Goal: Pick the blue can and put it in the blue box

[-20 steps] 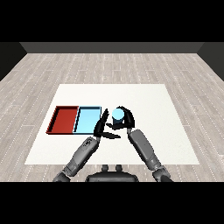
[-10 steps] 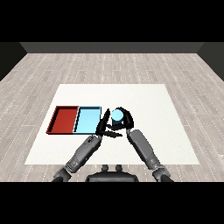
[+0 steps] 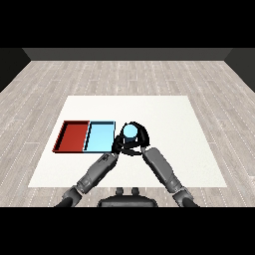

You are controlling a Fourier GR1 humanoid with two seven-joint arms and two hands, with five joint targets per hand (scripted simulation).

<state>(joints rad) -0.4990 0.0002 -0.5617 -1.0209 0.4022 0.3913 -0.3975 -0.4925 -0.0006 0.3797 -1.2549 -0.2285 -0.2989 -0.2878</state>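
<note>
Forearms: two grey forearms come in from the lower corners and converge toward the middle of the white table (image 3: 164, 114); their elbows are cut off by the bottom of the view.
Left hand: the left hand (image 3: 115, 147) lies at the near right corner of the light blue tray (image 3: 99, 137); it is dark, small and partly merged with the other hand — I cannot tell whether its fingers are straight or curled.
Right hand: the right hand (image 3: 140, 142) wraps the blue can (image 3: 130, 132), black fingers curled round its sides.
Blue can: seen from above as a pale blue disc, held upright just beside the light blue tray's right edge, not inside it; its body and base are hidden by the hand, so whether it touches the table cannot be made out.
Light blue tray: open, nothing visible inside; touching the red tray (image 3: 72, 136) on its left.
Red tray: also shows only its own floor — it lies well apart from both hands.
Far side: bare white table, then grey plank floor.
</note>
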